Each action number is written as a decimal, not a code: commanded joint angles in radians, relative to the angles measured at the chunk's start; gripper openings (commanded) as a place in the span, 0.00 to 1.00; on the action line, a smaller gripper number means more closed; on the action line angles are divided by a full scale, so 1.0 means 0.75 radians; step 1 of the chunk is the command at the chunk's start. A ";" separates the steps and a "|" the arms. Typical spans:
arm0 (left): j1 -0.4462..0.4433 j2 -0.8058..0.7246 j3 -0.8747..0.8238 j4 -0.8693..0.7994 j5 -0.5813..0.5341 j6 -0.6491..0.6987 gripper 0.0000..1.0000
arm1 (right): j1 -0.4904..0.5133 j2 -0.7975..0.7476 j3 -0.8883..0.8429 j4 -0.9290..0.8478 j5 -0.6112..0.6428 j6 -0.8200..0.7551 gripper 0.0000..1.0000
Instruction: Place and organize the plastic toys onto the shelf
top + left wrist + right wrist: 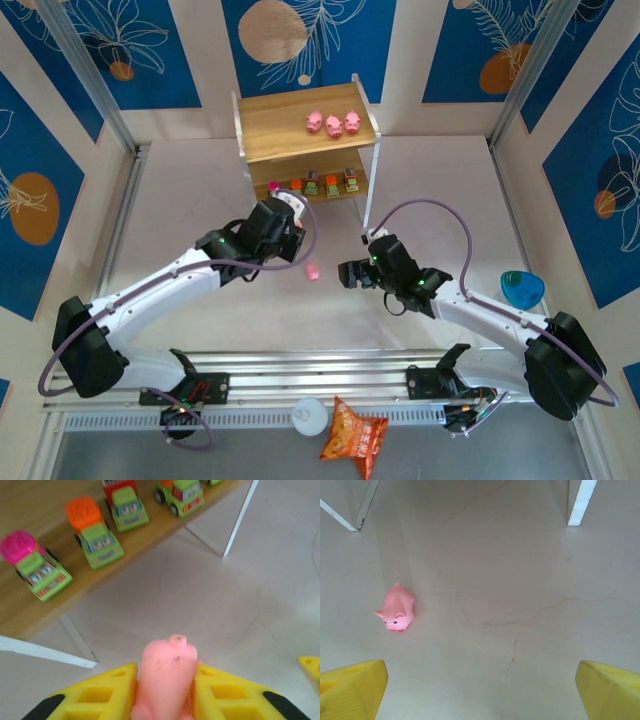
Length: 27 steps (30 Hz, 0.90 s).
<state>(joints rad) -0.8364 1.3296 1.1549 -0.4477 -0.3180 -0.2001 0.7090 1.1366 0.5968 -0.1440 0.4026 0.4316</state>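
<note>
Evidently the left gripper (165, 695) pinches a pink pig (165, 667) beside the shelf (275, 125), whose top board holds three pigs (333, 123), presumably to join them; the right gripper (480, 690), spread wide, faces a loose pig (396, 609) on the table (530, 580).

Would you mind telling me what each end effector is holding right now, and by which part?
The left end effector grips a pink pig by its two sides, with one end poking out forward. The right end effector is open and holds nothing.
</note>
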 commanded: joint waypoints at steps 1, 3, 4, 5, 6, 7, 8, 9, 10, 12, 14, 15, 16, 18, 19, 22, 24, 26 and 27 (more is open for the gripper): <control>-0.010 -0.001 0.110 -0.079 -0.046 0.028 0.30 | -0.007 -0.024 -0.013 -0.010 -0.037 0.016 0.97; -0.010 0.016 0.165 -0.101 -0.050 0.033 0.30 | -0.007 -0.024 -0.013 -0.010 -0.040 0.018 0.97; -0.010 0.025 0.194 -0.112 -0.051 0.037 0.30 | -0.007 -0.024 -0.012 -0.012 -0.042 0.018 0.97; -0.010 0.036 0.224 -0.124 -0.053 0.040 0.30 | -0.007 -0.024 -0.011 -0.012 -0.040 0.019 0.97; -0.009 0.046 0.250 -0.135 -0.057 0.043 0.30 | -0.007 -0.026 -0.011 -0.014 -0.040 0.020 0.97; -0.010 0.055 0.280 -0.146 -0.066 0.046 0.30 | -0.005 -0.029 -0.011 -0.017 -0.041 0.021 0.97; -0.010 0.065 0.307 -0.155 -0.072 0.051 0.31 | -0.006 -0.032 -0.009 -0.020 -0.042 0.022 0.97; -0.010 0.073 0.329 -0.162 -0.078 0.055 0.31 | -0.006 -0.034 -0.012 -0.019 -0.044 0.023 0.97; -0.010 0.083 0.353 -0.168 -0.086 0.063 0.31 | -0.006 -0.039 -0.014 -0.019 -0.046 0.024 0.97; -0.011 0.100 0.398 -0.179 -0.098 0.076 0.31 | -0.008 -0.043 -0.013 -0.022 -0.050 0.024 0.97; -0.010 0.120 0.448 -0.192 -0.111 0.091 0.31 | -0.011 -0.043 -0.014 -0.021 -0.053 0.024 0.97; -0.010 0.128 0.467 -0.196 -0.112 0.095 0.31 | -0.012 -0.043 -0.012 -0.022 -0.055 0.027 0.97; -0.011 0.137 0.488 -0.200 -0.114 0.097 0.31 | -0.013 -0.043 -0.011 -0.021 -0.056 0.026 0.97; -0.010 0.154 0.525 -0.206 -0.115 0.105 0.31 | -0.013 -0.042 -0.012 -0.021 -0.058 0.027 0.97; -0.011 0.165 0.545 -0.210 -0.117 0.106 0.31 | -0.014 -0.042 -0.012 -0.021 -0.058 0.026 0.97; -0.008 0.186 0.593 -0.215 -0.120 0.118 0.31 | -0.020 -0.043 -0.012 -0.023 -0.058 0.026 0.97; -0.008 0.201 0.629 -0.219 -0.123 0.127 0.31 | -0.021 -0.043 -0.012 -0.023 -0.061 0.029 0.97; -0.008 0.220 0.675 -0.223 -0.128 0.139 0.31 | -0.022 -0.044 -0.012 -0.023 -0.062 0.028 0.97; -0.009 0.229 0.698 -0.225 -0.128 0.145 0.31 | -0.023 -0.044 -0.012 -0.023 -0.062 0.028 0.97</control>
<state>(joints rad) -0.8364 1.4857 1.6138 -0.5995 -0.3897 -0.1204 0.6975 1.1221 0.5945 -0.1501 0.3759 0.4397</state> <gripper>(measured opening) 0.311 0.968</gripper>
